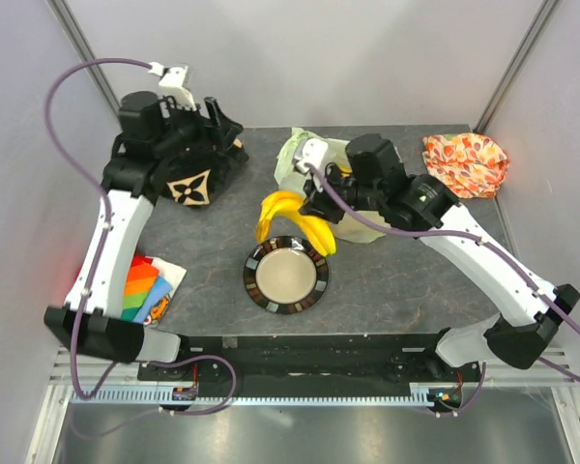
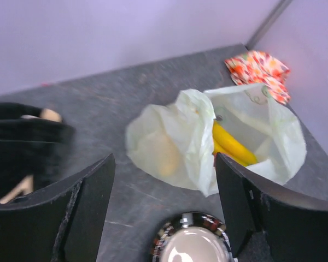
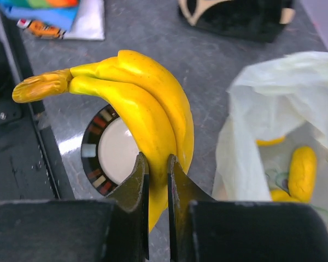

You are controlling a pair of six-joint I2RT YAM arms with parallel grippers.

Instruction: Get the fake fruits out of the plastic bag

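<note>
Holding banana bunch [image 3: 147, 93] clear of the plastic bag [image 3: 273, 109], above the plate [image 1: 286, 275].
Right gripper [image 3: 157, 164] is clamped around the middle of the bunch. The bunch sits just beside the bag mouth. Its long axis runs from the tips out to the brown stem, which points toward the left arm's side, with the curve arched upward. Left gripper [image 2: 164, 164] stands wide with nothing between its fingers, aimed at the bag, likely to steady it. A yellow oval fruit [image 3: 302, 172] lies inside the bag.

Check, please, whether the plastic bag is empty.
Not empty: the plastic bag holds a yellow oval fruit, seen from the right wrist.
</note>
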